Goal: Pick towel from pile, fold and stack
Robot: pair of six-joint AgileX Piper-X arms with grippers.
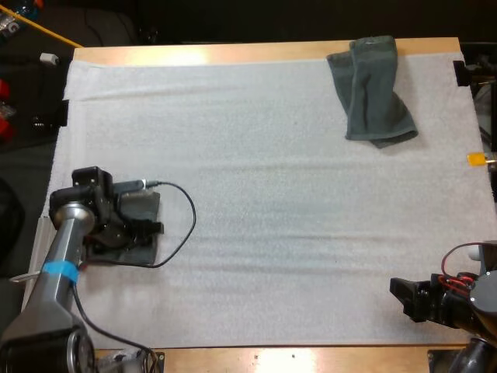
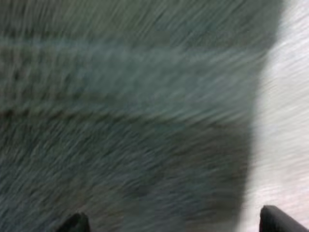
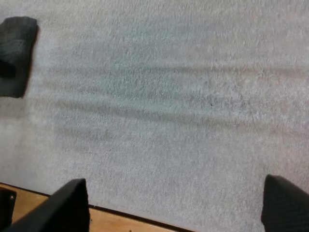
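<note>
A folded dark grey-green towel (image 1: 140, 208) lies flat near the mat's left edge. My left gripper (image 1: 144, 229) hovers low right over it. The left wrist view has the folded towel (image 2: 125, 121) close up, and my left gripper (image 2: 174, 224) is open, its fingertips (image 2: 75, 223) wide apart above the cloth near the towel's edge. A crumpled towel (image 1: 373, 89) lies at the far right of the mat. My right gripper (image 1: 402, 295) sits near the mat's front right corner. It is open (image 3: 174, 203) over bare mat, with the folded towel (image 3: 17, 53) far off.
The white mat (image 1: 272, 194) covers most of the wooden table (image 1: 233, 53). Its front edge (image 3: 145, 215) runs just below my right gripper, with a strip of wood beyond it. The mat's middle is wide bare cloth.
</note>
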